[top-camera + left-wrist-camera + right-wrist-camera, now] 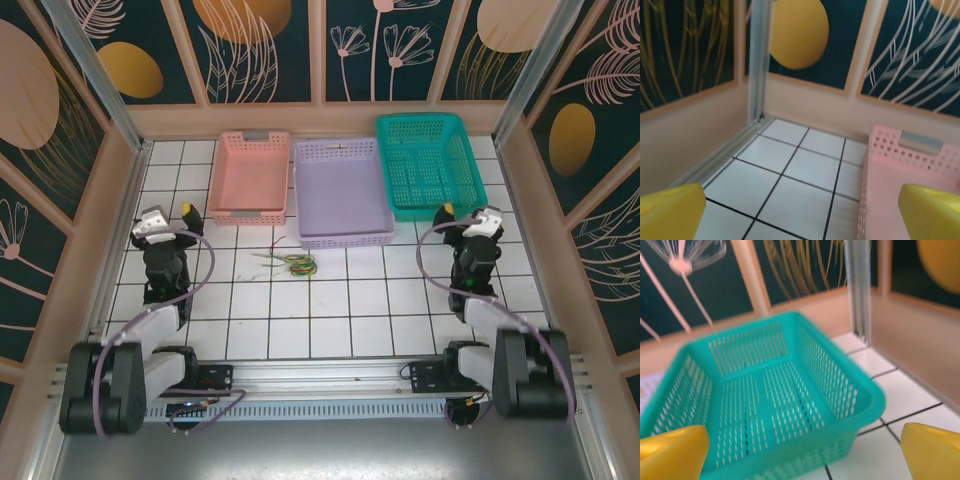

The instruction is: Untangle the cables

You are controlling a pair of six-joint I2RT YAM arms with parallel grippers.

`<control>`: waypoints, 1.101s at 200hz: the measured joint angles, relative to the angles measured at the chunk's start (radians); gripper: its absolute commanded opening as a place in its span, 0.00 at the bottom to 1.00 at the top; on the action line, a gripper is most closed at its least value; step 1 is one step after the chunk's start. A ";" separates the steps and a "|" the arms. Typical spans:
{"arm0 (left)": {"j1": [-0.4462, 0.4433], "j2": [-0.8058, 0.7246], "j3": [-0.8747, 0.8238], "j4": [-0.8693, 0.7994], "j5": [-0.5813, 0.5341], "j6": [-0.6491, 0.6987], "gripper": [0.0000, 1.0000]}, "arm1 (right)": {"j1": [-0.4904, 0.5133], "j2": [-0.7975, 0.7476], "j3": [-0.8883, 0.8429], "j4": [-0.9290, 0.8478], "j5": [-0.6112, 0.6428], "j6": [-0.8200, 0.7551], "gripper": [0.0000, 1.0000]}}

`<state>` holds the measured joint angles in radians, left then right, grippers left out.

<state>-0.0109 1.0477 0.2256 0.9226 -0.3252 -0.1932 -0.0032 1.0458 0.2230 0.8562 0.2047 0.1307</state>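
The cables lie in a small loose bundle on the white tiled surface, a little left of the centre of the top view. They sit just below the lower left corner of the lilac basket, apart from it, and well clear of both arms. Yellow, green and red strands loop over one another; the other colours are too small to tell.

Three baskets stand in a row in the upper half of the frame: a pink basket on the left, the lilac one in the middle and a green basket on the right.

The left jaws stand wide open and hold nothing. In the left wrist view, their yellow fingertips sit in the two bottom corners, with bare tiles and the pink basket's wall between them. The right jaws are also spread wide and empty, with yellow fingertips at the bottom corners, facing the green basket.
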 measured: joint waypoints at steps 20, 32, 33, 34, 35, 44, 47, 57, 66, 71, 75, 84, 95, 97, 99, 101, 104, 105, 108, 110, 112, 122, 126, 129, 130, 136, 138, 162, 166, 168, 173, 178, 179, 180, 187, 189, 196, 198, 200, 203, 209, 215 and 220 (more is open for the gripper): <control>0.000 -0.134 0.024 -0.127 -0.024 -0.024 0.99 | 0.015 -0.242 0.003 -0.169 0.046 0.042 0.99; 0.000 -0.182 0.051 -0.195 -0.024 -0.034 0.99 | 0.021 -0.360 0.012 -0.267 0.065 0.066 0.99; 0.000 -0.185 0.054 -0.200 -0.024 -0.035 0.99 | 0.022 -0.367 0.013 -0.275 0.066 0.067 0.99; 0.000 -0.187 0.057 -0.206 -0.024 -0.037 0.99 | 0.023 -0.378 0.016 -0.287 0.068 0.071 0.99; 0.000 -0.190 0.060 -0.212 -0.024 -0.037 0.99 | 0.023 -0.385 0.019 -0.296 0.069 0.074 0.99; 0.000 -0.216 0.093 -0.266 -0.022 -0.050 0.99 | 0.028 -0.449 0.048 -0.380 0.082 0.100 0.99; 0.000 -0.221 0.105 -0.285 -0.025 -0.062 0.99 | 0.030 -0.465 0.064 -0.416 0.087 0.130 0.99; 0.000 -0.238 0.184 -0.410 -0.049 -0.164 0.99 | 0.030 -0.488 0.151 -0.554 0.094 0.245 0.99; 0.000 -0.239 0.282 -0.550 -0.070 -0.265 0.99 | 0.029 -0.483 0.251 -0.685 0.094 0.352 0.99; 0.000 -0.236 0.317 -0.592 -0.073 -0.305 0.99 | 0.026 -0.476 0.285 -0.722 0.091 0.391 0.99; 0.002 -0.233 0.353 -0.627 -0.072 -0.341 0.99 | 0.023 -0.472 0.314 -0.751 0.082 0.426 0.99; 0.005 -0.223 0.415 -0.680 -0.051 -0.412 0.99 | 0.013 -0.459 0.357 -0.793 0.042 0.474 0.99; 0.007 -0.195 0.478 -0.744 0.005 -0.491 0.99 | -0.003 -0.426 0.397 -0.847 -0.018 0.506 0.99; 0.007 -0.188 0.486 -0.752 0.015 -0.500 0.99 | -0.005 -0.416 0.401 -0.854 -0.026 0.510 0.99; 0.007 -0.175 0.497 -0.764 0.034 -0.515 0.99 | -0.005 -0.401 0.412 -0.867 -0.038 0.513 0.99; 0.007 -0.169 0.504 -0.773 0.049 -0.525 0.99 | -0.005 -0.389 0.418 -0.881 -0.045 0.512 0.99; 0.008 -0.148 0.525 -0.796 0.079 -0.544 0.99 | -0.002 -0.366 0.438 -0.910 -0.055 0.515 0.99; 0.008 -0.141 0.529 -0.801 0.087 -0.549 0.99 | 0.002 -0.351 0.447 -0.927 -0.059 0.515 0.99; 0.008 -0.119 0.548 -0.821 0.118 -0.568 0.99 | 0.006 -0.327 0.466 -0.948 -0.068 0.516 0.98; 0.007 -0.107 0.556 -0.830 0.133 -0.578 0.99 | 0.013 -0.307 0.479 -0.961 -0.077 0.516 0.96; 0.003 -0.085 0.568 -0.844 0.155 -0.592 0.99 | 0.024 -0.279 0.496 -0.978 -0.080 0.515 0.96; -0.024 -0.012 0.605 -0.900 0.220 -0.643 0.99 | 0.098 -0.177 0.570 -1.052 -0.079 0.509 0.92; -0.043 0.012 0.610 -0.923 0.243 -0.662 0.99 | 0.147 -0.130 0.598 -1.077 -0.070 0.497 0.91; -0.063 0.032 0.612 -0.945 0.250 -0.677 0.98 | 0.182 -0.105 0.616 -1.095 -0.068 0.498 0.90; -0.070 0.036 0.612 -0.953 0.256 -0.682 0.98 | 0.182 -0.105 0.616 -1.095 -0.068 0.498 0.90; -0.120 0.060 0.611 -0.997 0.268 -0.706 0.96 | 0.278 -0.045 0.649 -1.127 -0.064 0.486 0.88; -0.138 0.066 0.609 -1.013 0.277 -0.715 0.95 | 0.302 -0.033 0.656 -1.135 -0.065 0.486 0.87; -0.418 0.072 0.550 -1.134 0.328 -0.850 0.86 | 0.644 0.099 0.692 -1.189 -0.094 0.455 0.83; -0.457 0.071 0.540 -1.147 0.341 -0.871 0.84 | 0.686 0.117 0.692 -1.195 -0.111 0.452 0.83; -0.473 0.071 0.536 -1.151 0.342 -0.882 0.84 | 0.703 0.126 0.691 -1.198 -0.114 0.449 0.83; -0.513 0.072 0.525 -1.164 0.352 -0.904 0.83 | 0.745 0.146 0.690 -1.204 -0.136 0.444 0.82; -0.548 0.074 0.513 -1.179 0.359 -0.926 0.83 | 0.776 0.165 0.690 -1.208 -0.155 0.439 0.81; -0.552 0.074 0.511 -1.181 0.360 -0.930 0.83 | 0.779 0.168 0.690 -1.208 -0.159 0.438 0.81; -0.556 0.075 0.510 -1.183 0.362 -0.934 0.83 | 0.783 0.172 0.690 -1.209 -0.164 0.435 0.81; -0.580 0.081 0.499 -1.203 0.373 -0.958 0.82 | 0.806 0.197 0.690 -1.212 -0.193 0.424 0.80; -0.583 0.082 0.497 -1.207 0.374 -0.962 0.82 | 0.809 0.204 0.690 -1.213 -0.203 0.421 0.79; -0.590 0.092 0.490 -1.219 0.381 -0.980 0.82 | 0.815 0.230 0.690 -1.212 -0.232 0.414 0.76; -0.590 0.096 0.487 -1.222 0.382 -0.984 0.82 | 0.815 0.237 0.690 -1.211 -0.238 0.414 0.76; -0.590 0.098 0.486 -1.222 0.383 -0.988 0.82 | 0.815 0.245 0.690 -1.209 -0.247 0.410 0.75; -0.590 0.103 0.483 -1.223 0.387 -0.996 0.81 | 0.815 0.256 0.690 -1.209 -0.257 0.406 0.74; -0.590 0.115 0.478 -1.219 0.397 -1.013 0.81 | 0.814 0.286 0.690 -1.202 -0.283 0.403 0.72; -0.590 0.126 0.472 -1.213 0.405 -1.029 0.80 | 0.813 0.312 0.690 -1.194 -0.303 0.402 0.70; -0.589 0.132 0.465 -1.205 0.414 -1.041 0.79 | 0.813 0.335 0.689 -1.185 -0.321 0.409 0.69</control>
<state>-0.6003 1.1801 0.6903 -0.2825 0.0891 -1.2339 0.8093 1.3804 0.9123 -0.3286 -0.1165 0.5400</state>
